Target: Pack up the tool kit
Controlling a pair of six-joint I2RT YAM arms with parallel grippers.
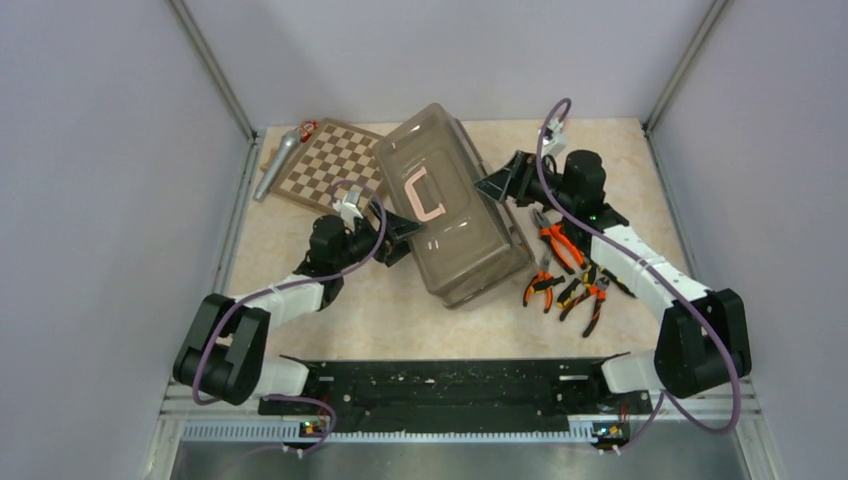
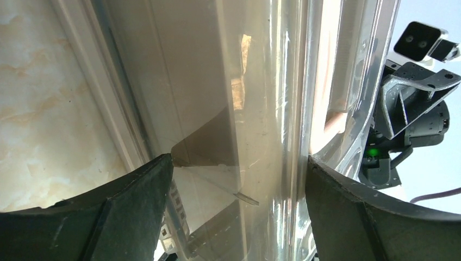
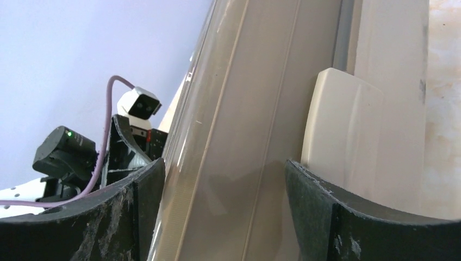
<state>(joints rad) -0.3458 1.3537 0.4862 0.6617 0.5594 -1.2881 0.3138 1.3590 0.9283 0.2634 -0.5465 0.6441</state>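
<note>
Packing has barely begun — the toolbox (image 1: 450,205) is lidded, both the left claw (image 1: 395,228) and right claw (image 1: 497,183) spread wide around its ends — pliers (image 1: 563,270) lie loose on the desk (image 1: 400,310).

A silver microphone (image 1: 277,166) lies beside the chessboard (image 1: 328,162) (touching its edge)

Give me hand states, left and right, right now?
Left hand: spread wide across the toolbox lid edge; firm grip or not cannot be told.
Right hand: spread wide across the toolbox's opposite edge; grip cannot be told.
</note>
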